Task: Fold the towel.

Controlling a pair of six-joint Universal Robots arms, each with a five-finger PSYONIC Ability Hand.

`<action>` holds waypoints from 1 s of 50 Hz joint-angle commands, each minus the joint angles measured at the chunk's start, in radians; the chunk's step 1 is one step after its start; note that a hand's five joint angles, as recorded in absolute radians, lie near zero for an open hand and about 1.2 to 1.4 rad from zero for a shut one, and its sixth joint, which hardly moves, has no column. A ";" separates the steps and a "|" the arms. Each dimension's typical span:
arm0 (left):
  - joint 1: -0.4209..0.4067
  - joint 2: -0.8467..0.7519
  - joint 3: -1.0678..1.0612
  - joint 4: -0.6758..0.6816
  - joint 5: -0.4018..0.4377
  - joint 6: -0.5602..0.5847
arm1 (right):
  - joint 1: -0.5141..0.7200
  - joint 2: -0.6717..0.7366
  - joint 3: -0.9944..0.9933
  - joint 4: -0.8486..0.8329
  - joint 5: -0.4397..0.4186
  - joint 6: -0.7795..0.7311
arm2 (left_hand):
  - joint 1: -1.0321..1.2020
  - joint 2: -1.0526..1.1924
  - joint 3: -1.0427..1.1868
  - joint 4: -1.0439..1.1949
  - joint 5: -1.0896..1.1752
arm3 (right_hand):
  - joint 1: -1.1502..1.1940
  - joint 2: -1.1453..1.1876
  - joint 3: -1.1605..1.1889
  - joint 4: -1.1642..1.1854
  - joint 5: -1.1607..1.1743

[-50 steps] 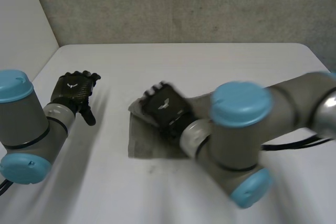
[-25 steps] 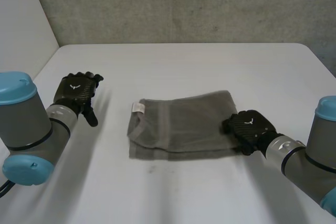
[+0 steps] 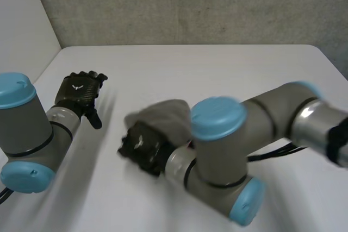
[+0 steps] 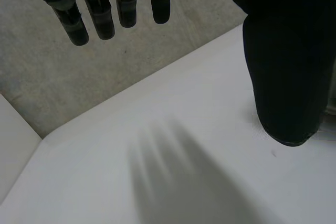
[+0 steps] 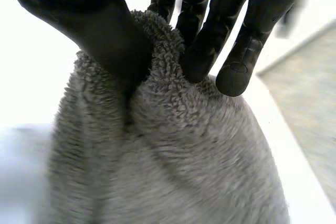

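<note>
There goes the right hand [image 3: 142, 149], swung left past mid-table and hauling the towel [image 3: 163, 113] along! Half a second ago the cloth lay flat at mid-table with that hand at its right edge; now it's a grey mound just left of mid-table. In the right wrist view the fingers [image 5: 202, 35] and thumb pinch a bunch of the pile. It looks like a right-over-left fold under way, though I can't tell which edge is held. The left hand [image 3: 80, 92] hovers near the table's left edge, fingers slack and empty, much as before.
</note>
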 commanded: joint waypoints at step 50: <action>-0.215 -0.207 0.132 -0.217 -0.095 -0.237 | -0.248 0.078 -0.014 0.044 0.140 0.587 | 0.030 0.036 0.028 0.035 0.023 | -1.075 -1.052 -1.094 -1.111 -1.110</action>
